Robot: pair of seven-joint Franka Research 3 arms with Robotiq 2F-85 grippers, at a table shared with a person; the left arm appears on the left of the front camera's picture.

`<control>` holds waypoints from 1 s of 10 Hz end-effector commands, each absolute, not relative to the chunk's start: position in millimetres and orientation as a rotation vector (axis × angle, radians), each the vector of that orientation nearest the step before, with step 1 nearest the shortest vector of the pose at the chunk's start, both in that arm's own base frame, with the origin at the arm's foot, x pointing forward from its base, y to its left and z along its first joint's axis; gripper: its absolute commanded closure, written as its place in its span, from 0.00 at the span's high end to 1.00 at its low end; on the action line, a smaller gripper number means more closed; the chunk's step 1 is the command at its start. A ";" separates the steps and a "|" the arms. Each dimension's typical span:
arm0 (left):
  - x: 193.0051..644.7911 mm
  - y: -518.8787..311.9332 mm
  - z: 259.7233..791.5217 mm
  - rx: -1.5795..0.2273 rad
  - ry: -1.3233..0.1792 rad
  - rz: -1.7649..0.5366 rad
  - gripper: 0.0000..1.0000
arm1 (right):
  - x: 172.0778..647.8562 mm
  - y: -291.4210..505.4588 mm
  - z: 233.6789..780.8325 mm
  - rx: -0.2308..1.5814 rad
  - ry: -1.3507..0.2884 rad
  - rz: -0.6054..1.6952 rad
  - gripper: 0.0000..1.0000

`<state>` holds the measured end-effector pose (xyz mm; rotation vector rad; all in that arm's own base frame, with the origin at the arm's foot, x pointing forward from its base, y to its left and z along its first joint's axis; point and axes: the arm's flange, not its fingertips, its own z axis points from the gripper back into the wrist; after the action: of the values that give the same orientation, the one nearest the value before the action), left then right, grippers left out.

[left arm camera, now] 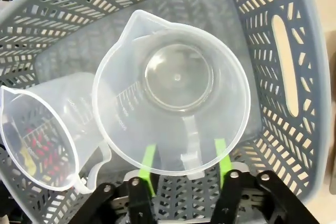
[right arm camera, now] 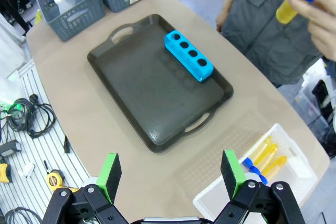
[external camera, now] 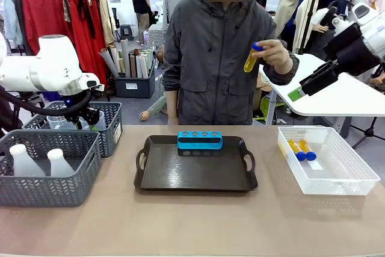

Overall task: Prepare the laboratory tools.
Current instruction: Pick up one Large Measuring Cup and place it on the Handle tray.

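Evidently the job was at an early stage. On the worktop [external camera: 192,227] the dark tray [external camera: 180,186] carried just the blue rack [external camera: 200,140], which sat at its far edge with all four holes unfilled. No beaker, flask or tube was on the tray.

One capped tube of yellow liquid [external camera: 251,58] was up in the person's hand [external camera: 277,55] beyond the far side. Three more tubes [external camera: 301,148] lay in the clear bin [external camera: 328,192] to the right. Two white flasks [external camera: 24,162] stood in the nearer grey basket [external camera: 42,194].

The left end effector [left arm camera: 185,153] was down inside the farther basket [left arm camera: 283,66]. Its green pads stood apart on either side of the handle of the clear beaker [left arm camera: 173,93], with a gap on each side, so it was not clamped on it. A second beaker [left arm camera: 37,135] sat tilted just beside.

The right end effector [right arm camera: 170,163] hung high over the worktop, spread wide and holding nothing.

By my reckoning, what was left was to grip and carry a beaker, bring a flask, and fill the rack with tubes.
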<state>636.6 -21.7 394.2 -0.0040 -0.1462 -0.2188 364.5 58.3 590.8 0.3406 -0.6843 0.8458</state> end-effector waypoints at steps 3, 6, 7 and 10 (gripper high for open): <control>628.6 -14.2 397.5 0.016 -0.156 -0.206 0.00 | 365.3 58.9 591.5 0.362 -0.690 0.843 1.00; 624.8 -14.3 403.9 -0.001 -0.163 -0.221 0.00 | 365.3 58.9 591.5 0.362 -0.690 0.843 1.00; 621.6 -14.7 418.6 0.001 -0.182 -0.230 0.00 | 365.3 58.9 591.5 0.362 -0.690 0.843 1.00; 601.3 -28.6 503.1 -0.004 -0.280 -0.340 0.00 | 365.3 58.9 591.5 0.362 -0.690 0.843 1.00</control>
<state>616.4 -26.0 481.4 0.0106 -0.2514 -0.2784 364.5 58.2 590.8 0.3405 -0.6842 0.8455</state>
